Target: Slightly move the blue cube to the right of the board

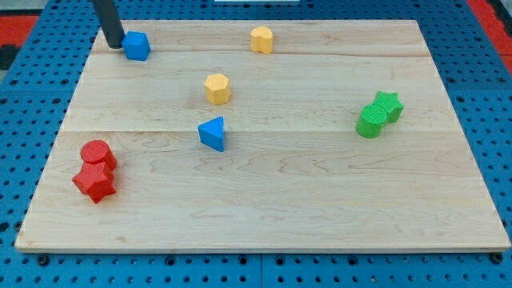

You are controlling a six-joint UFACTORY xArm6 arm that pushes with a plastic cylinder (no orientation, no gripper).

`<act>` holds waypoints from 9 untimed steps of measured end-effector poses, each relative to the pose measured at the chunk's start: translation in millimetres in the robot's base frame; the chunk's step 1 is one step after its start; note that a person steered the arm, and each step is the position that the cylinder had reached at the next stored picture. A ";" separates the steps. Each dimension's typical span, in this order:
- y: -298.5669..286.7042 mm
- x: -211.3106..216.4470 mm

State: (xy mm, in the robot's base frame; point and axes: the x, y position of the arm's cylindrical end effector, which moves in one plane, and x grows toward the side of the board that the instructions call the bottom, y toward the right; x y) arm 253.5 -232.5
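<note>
My tip (117,45) rests on the wooden board (320,200) at the far left, touching the blue cube's (137,46) left side; it holds nothing, a bare rod.

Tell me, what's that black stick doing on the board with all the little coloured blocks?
It is the robot arm's rod. My tip sits at the top left of the wooden board, right beside the blue cube, on its left side, placed to nudge it slightly to the right. The other blocks lie apart from it: two yellow, a blue wedge, two green and two red.
</note>
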 end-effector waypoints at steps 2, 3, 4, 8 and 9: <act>-17.9 0.3; -18.7 10.3; -17.1 47.0; 97.0 50.4; 117.6 47.7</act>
